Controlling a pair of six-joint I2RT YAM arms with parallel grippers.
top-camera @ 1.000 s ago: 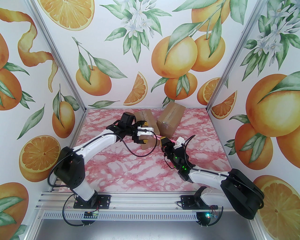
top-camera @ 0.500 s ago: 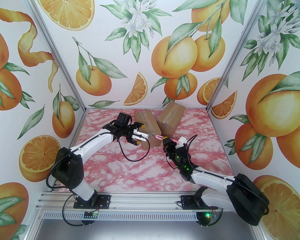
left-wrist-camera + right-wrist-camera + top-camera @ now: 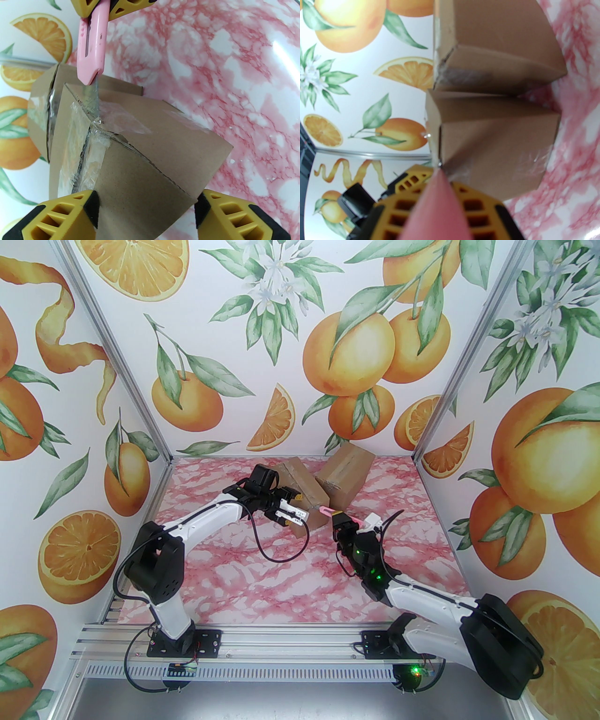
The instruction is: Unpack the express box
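Observation:
The express box (image 3: 307,491), brown cardboard with clear tape on its seams, lies at the back of the table. My left gripper (image 3: 289,513) is shut on its near end; in the left wrist view both pads press the box (image 3: 150,168) between the yellow fingers (image 3: 63,215). My right gripper (image 3: 338,521) is shut on a pink utility knife (image 3: 328,511). The knife (image 3: 91,46) has its blade at the torn tape on the box's upper corner. In the right wrist view the knife (image 3: 438,206) points at the box edge (image 3: 494,145).
A second taped cardboard box (image 3: 346,472) lies against the first on its right, near the back wall; it also shows above the near box (image 3: 499,46). The pink marble table (image 3: 290,582) stretches toward the arm bases. Patterned walls close in three sides.
My left jaws have narrowed onto the box's near end and the arm has swung right. The box has shifted right against its neighbour. The right gripper and knife moved slightly right.

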